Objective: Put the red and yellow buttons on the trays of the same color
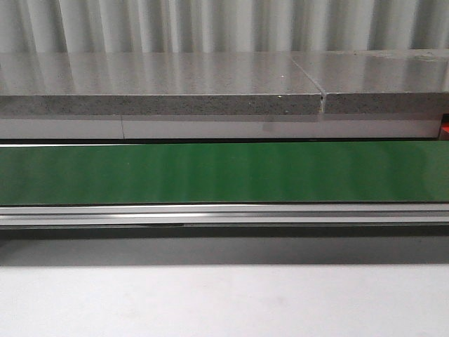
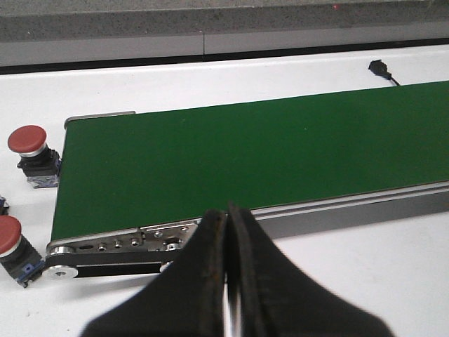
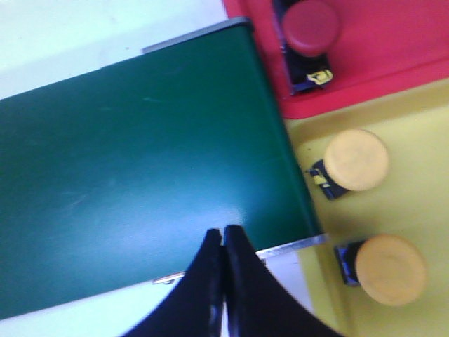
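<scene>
Both grippers, left [image 2: 226, 217] and right [image 3: 223, 237], hang with jaws closed and empty over the green belt [image 1: 224, 172], two red buttons [image 2: 27, 140] on the counter [image 2: 365, 267] (white) off one end, a red button [image 3: 311, 27] on the red tray [image 3: 393, 49] and two yellow buttons [image 3: 356, 160] on the yellow tray [image 3: 421, 203] off the other.

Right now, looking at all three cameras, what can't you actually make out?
- Front view: only the green belt; buttons, trays and arms lie outside the frame.
- Left wrist view: lower red button cut by the edge.
- Right wrist view: red tray and yellow tray run off frame; blurred.
</scene>
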